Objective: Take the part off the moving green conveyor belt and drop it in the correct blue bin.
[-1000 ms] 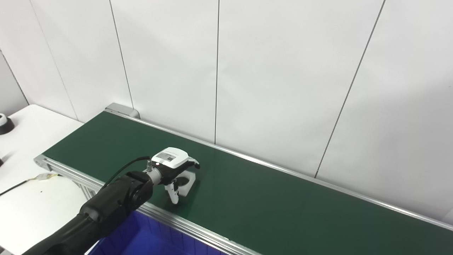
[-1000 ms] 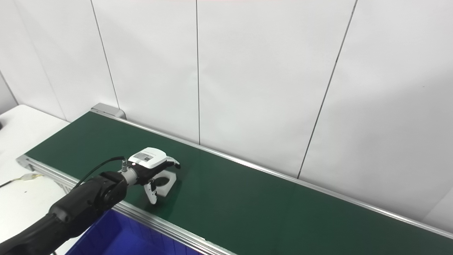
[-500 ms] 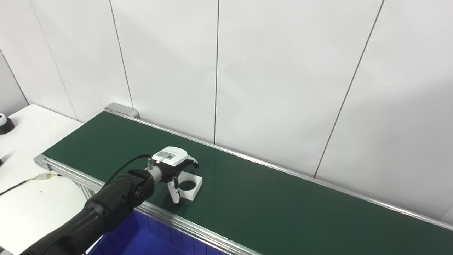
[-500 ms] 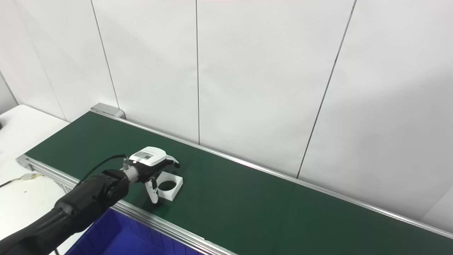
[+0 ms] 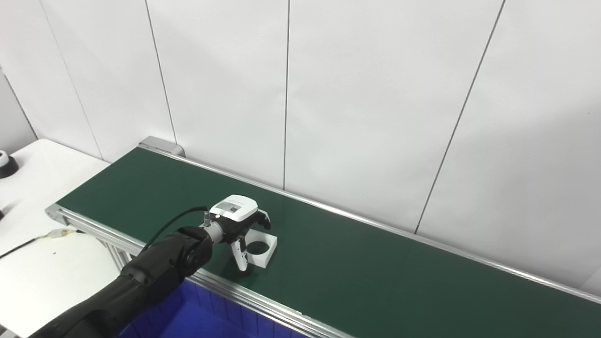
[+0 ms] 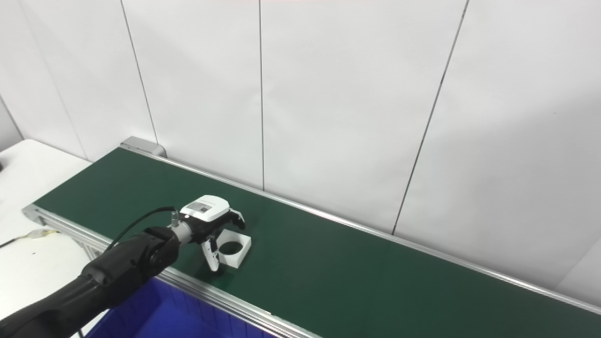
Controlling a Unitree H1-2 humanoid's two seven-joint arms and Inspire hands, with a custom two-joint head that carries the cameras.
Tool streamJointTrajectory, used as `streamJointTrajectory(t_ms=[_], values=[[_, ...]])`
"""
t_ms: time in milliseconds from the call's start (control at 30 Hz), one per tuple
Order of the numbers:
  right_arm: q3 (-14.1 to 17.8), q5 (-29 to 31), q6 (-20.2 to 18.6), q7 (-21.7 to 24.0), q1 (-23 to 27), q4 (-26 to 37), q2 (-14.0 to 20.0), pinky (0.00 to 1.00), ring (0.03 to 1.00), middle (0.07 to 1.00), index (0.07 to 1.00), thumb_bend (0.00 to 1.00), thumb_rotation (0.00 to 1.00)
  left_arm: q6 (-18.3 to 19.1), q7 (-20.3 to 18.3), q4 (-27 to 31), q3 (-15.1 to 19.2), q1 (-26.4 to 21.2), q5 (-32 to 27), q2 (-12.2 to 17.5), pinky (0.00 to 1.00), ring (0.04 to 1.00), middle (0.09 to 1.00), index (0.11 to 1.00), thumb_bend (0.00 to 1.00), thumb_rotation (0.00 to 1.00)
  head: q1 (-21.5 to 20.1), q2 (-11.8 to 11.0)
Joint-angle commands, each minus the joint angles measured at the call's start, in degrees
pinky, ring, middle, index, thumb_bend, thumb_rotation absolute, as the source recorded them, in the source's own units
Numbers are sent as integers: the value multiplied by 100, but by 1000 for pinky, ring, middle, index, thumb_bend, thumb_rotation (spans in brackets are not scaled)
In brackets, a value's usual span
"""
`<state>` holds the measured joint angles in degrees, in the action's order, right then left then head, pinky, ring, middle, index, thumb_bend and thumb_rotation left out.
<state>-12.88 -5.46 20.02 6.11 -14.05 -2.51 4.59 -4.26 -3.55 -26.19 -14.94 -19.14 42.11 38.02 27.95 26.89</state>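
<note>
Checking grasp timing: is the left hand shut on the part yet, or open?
Open. The left hand hovers over the white part, fingers spread around it; the part lies flat on the belt.

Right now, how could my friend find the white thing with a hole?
Find the long green conveyor belt along the white wall. Near its left end, beside the robot's left hand, lies the white square part. It is the only loose piece there, with one round hole through it.

White table (cable on it)
</note>
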Motion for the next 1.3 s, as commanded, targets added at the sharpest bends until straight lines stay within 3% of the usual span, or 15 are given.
streamJointTrajectory(t_ms=[0,267,433,600,733,867,1267], values=[[22,91,302,22,23,146,-29,795,831,865,964,515,314,-129,41,-32,71,24,-90,233,371,439,489,528,522,0,-10,8],[24,101,223,22,-5,232,-41,794,831,865,969,522,330,-154,-174,226,-10,66,-143,267,301,382,454,528,500,0,-24,40],[22,82,220,22,-7,250,-37,796,836,867,970,522,340,-164,-246,319,3,78,-171,249,371,410,470,520,503,0,-50,62],[23,144,235,46,2,238,-35,801,840,865,967,514,321,-158,-295,463,28,111,-178,240,329,385,456,532,500,0,-62,65],[26,157,230,56,12,244,-24,798,839,865,965,514,318,-170,-320,700,68,162,-163,254,355,402,474,522,502,0,-76,76],[33,144,212,50,19,238,-14,792,835,865,962,525,334,-32,-481,1239,192,284,-208,262,482,453,487,498,505,0,-107,89],[37,74,164,47,1,293,3,778,826,860,946,538,325,266,-1049,3476,1022,838,-1037,126,502,469,475,499,505,0,-201,197]])
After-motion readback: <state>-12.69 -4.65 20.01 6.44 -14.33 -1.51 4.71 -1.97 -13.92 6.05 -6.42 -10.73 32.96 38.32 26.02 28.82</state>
